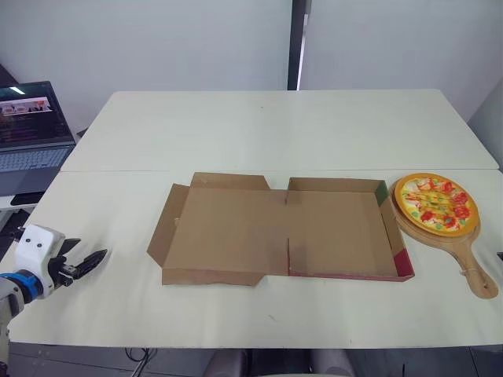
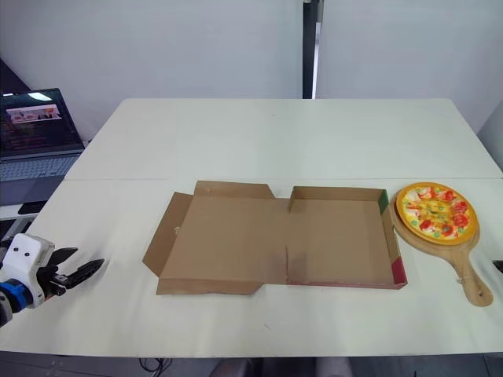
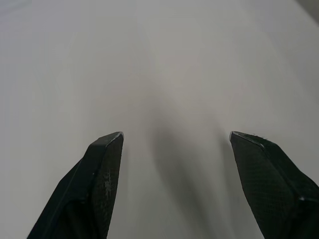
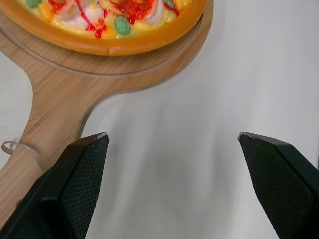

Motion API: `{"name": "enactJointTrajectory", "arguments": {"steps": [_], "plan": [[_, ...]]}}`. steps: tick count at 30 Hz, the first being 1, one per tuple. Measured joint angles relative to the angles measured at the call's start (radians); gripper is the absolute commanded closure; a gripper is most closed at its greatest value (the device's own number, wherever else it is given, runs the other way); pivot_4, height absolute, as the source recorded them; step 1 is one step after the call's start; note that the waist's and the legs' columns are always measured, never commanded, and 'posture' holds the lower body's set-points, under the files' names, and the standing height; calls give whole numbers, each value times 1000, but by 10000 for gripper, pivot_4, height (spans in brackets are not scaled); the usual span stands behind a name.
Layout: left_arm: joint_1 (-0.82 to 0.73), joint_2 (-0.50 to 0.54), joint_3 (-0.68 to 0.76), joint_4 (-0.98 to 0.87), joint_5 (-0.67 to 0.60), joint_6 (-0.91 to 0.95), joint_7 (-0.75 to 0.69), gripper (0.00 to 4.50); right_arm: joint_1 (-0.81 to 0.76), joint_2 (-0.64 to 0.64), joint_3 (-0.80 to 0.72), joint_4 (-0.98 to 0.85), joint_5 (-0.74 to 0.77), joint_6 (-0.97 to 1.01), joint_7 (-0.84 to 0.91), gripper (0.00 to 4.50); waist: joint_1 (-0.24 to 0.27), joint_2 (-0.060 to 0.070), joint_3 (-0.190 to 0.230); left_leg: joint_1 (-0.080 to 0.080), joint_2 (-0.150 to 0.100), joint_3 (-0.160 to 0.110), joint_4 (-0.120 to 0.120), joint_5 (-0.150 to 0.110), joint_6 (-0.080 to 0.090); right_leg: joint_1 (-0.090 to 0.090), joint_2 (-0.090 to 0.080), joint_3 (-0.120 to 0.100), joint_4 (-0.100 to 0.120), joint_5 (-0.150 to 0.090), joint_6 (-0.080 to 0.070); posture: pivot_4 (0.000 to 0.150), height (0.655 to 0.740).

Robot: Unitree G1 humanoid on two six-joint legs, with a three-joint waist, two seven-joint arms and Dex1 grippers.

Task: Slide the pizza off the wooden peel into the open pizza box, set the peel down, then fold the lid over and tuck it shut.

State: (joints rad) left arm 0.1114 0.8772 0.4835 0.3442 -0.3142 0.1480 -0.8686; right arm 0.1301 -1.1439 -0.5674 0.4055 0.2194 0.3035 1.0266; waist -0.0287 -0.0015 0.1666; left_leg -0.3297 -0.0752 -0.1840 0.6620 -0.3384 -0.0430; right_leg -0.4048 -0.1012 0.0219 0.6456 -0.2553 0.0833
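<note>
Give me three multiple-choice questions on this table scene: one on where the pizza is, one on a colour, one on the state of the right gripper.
1. Where is the pizza relative to the pizza box?
A. inside it
B. on the robot's right of it, on the wooden peel
C. on the robot's left of it

2. What colour is the inside of the box?
A. brown
B. white
C. blue

3. What state is the right gripper in?
A. open, holding nothing
B. shut on the peel's handle
C. shut on the pizza

Answers:
1 B: the pizza lies on the peel, just past the box's right wall.
2 A: the floor and lid show bare brown cardboard.
3 A: its jaws stand wide apart, with only the table between them.
</note>
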Motion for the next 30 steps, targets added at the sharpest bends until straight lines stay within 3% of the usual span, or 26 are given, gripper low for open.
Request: {"name": "enactJointTrajectory", "arguments": {"steps": [10, 16, 22, 30], "plan": [[-9, 22, 34, 21, -5, -12, -51, 447, -7, 0, -1, 13, 2, -7, 15, 0, 0, 0, 0, 0, 0, 0, 0, 0, 0, 0, 0, 0, 0, 0, 0, 1500, 7400], [-89, 31, 25, -114, -102, 80, -138, 447, -2, 1, -6, 24, 3, -18, 12, 0, 5, -1, 0, -1, 0, -1, 1, 0, 0, 0, 0, -1, 0, 0, 0, 1500, 7400], [-268, 40, -102, -348, -185, 228, -173, 447, 15, 18, -64, -34, 40, -7, 13, 0, 2, 0, 0, -1, 0, 0, 0, 2, -3, 0, 0, 0, 0, 0, 0, 1500, 7400], [-534, -42, -403, -510, -229, 303, -267, 447, 143, 112, -195, -337, 140, 182, 10, 0, 2, 0, 0, -1, 0, 1, 1, 2, -3, 0, 0, 1, 0, 1, 1, 1500, 7400]]}}
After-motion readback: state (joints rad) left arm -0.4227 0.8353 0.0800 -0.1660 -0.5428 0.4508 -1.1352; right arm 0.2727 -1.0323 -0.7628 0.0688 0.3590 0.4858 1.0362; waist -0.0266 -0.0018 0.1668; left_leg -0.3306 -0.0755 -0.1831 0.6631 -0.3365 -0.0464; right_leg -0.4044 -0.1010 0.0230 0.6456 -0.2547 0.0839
